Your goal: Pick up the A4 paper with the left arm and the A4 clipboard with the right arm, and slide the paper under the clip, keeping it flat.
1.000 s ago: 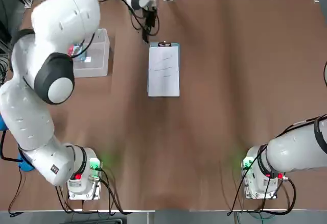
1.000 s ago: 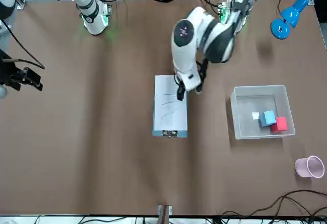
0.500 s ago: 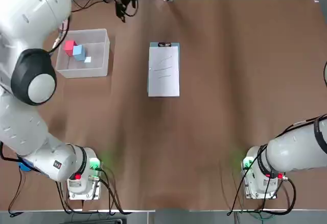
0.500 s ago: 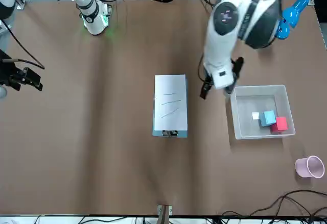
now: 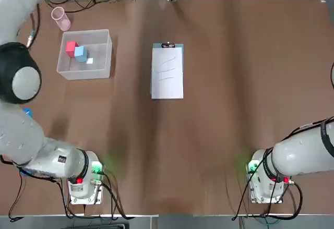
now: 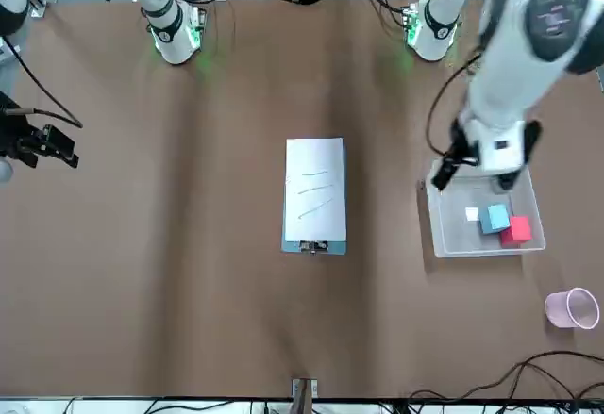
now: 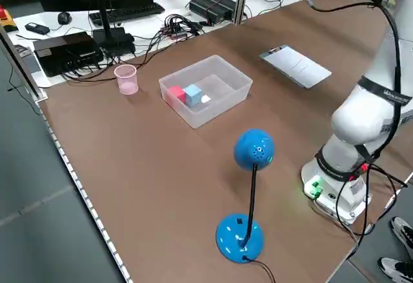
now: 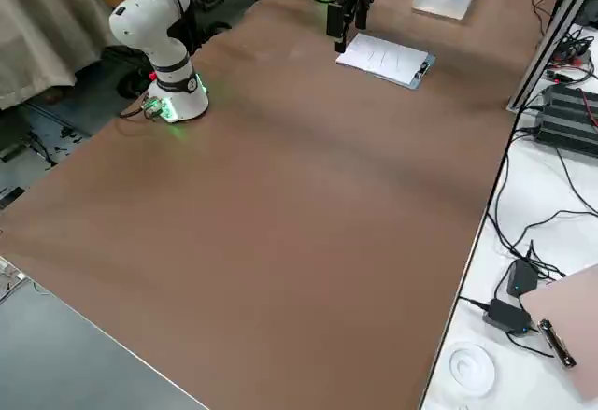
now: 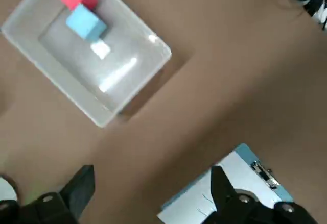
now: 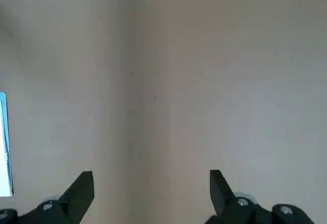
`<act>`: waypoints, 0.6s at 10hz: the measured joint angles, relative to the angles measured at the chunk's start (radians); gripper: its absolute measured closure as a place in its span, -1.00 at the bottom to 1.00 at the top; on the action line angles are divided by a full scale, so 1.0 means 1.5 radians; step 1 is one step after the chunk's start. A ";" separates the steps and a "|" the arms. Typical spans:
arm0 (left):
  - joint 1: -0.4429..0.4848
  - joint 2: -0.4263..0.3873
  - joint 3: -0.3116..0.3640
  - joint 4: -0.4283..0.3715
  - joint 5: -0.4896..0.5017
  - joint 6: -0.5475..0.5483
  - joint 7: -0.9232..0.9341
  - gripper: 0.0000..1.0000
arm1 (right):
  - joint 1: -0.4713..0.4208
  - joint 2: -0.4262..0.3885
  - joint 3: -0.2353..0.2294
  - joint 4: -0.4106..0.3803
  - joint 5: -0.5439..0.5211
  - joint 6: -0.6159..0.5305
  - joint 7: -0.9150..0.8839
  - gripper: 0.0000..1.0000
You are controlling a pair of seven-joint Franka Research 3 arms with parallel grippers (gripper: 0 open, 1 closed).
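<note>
L. gripper, black two-finger [image 6: 475,179], is up in the air on the robot's L. side, showing over the robot-side edge of the clear plastic bin [image 5: 87,70] in front view; jaws wide, nothing btwn them. R. gripper, black two-finger [image 6: 45,142], is parked in the air well off to the robot's R.; jaws also wide, nothing held.

Thin white A4 paper w/ a few faint pen strokes [image 5: 167,77] lies flat on the flat light blue clipboard [image 5: 177,45], which is on the brown tabletop [image 5: 209,151], about mid-width & toward the far side from the robot. Paper's far short edge is right at the small silvery-dark metal clip [image 6: 314,246]; can't tell how far under it goes. Blue board shows at the clip end & as a thin strip along the robot's-L. long side. Neither gripper touches paper or board.

Bin sits to the robot's L. of the board, apart from it. Inside: red cube [image 5: 71,48], lt. blue cube [image 5: 81,53] right beside it, small flat white piece [image 5: 90,61]. Pink cup [image 5: 61,19] is upright just beyond bin's far side. Bright blue lamp-like thing w/ round base [image 7: 240,238] stands nr. table's L. side.
</note>
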 joint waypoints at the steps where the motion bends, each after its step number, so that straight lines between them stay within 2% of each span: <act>1: 0.037 -0.018 -0.003 0.000 -0.001 -0.006 0.127 -1.00 | 0.000 0.000 0.000 0.000 0.000 0.000 0.000 -1.00; 3: 0.107 -0.047 0.000 -0.002 -0.021 -0.024 0.375 -1.00 | 0.000 0.000 0.000 0.001 0.000 0.001 0.000 -1.00; 4: 0.118 -0.051 0.007 -0.007 -0.024 -0.026 0.458 -1.00 | 0.001 0.000 0.000 0.001 0.000 0.002 0.000 -1.00; 6: 0.116 -0.048 0.017 -0.027 -0.025 -0.026 0.528 -1.00 | 0.000 0.000 0.000 0.001 -0.001 0.002 0.000 -1.00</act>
